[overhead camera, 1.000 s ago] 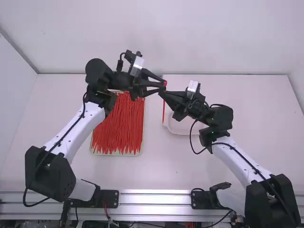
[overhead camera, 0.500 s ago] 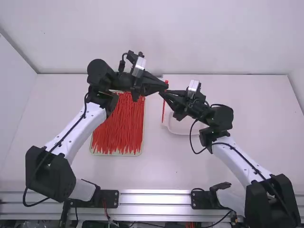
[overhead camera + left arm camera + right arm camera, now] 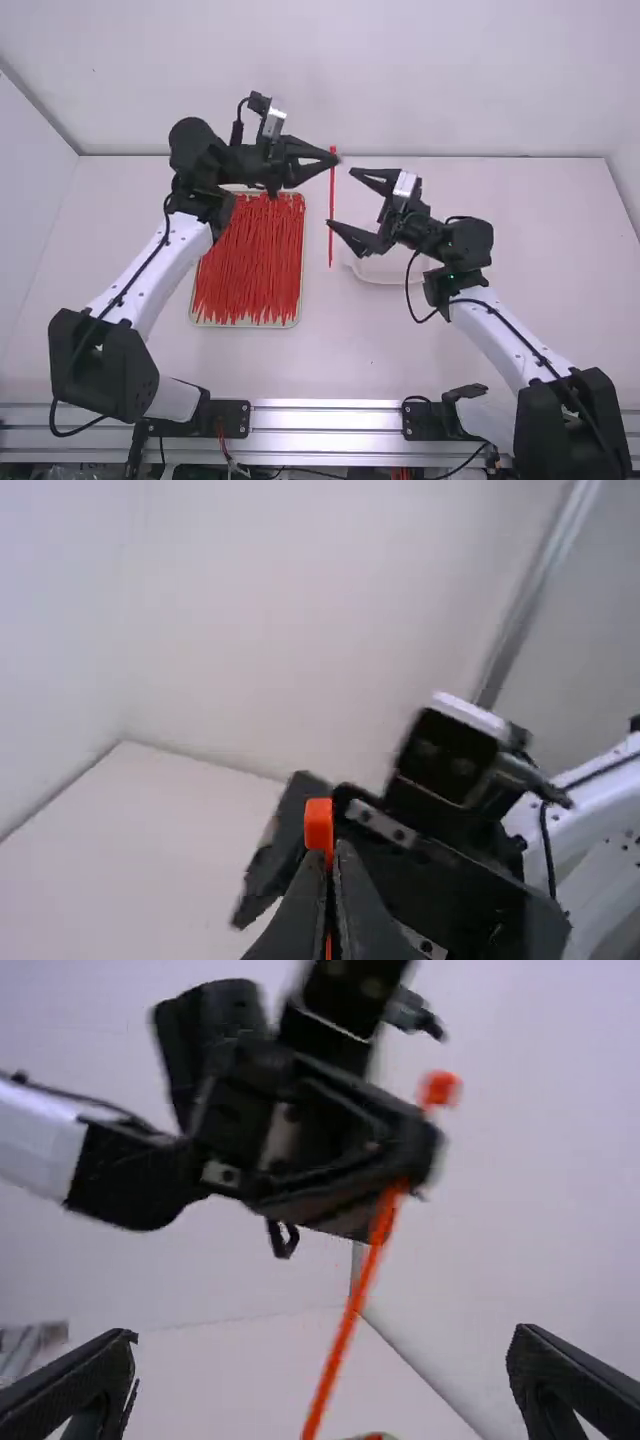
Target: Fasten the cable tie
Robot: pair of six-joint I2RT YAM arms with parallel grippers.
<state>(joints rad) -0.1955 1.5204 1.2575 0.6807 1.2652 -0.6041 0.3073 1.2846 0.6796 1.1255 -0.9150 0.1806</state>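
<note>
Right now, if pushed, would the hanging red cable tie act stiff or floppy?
Probably springy: the cable tie hangs nearly straight from the left end effector. Likely light, since a tip pinch carries it.

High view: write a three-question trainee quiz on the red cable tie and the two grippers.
1. True or false: the right gripper is shut on the single red plastic cable tie.
2. Which grips that tie near its head? A: the left gripper. B: the right gripper. C: neither.
3. Fill in: the flat pale tray holds a heap of spare red ____.

Key: 1 false, its fingers are spread wide apart, clear of the tie. 2 A. 3 cable ties.
</note>
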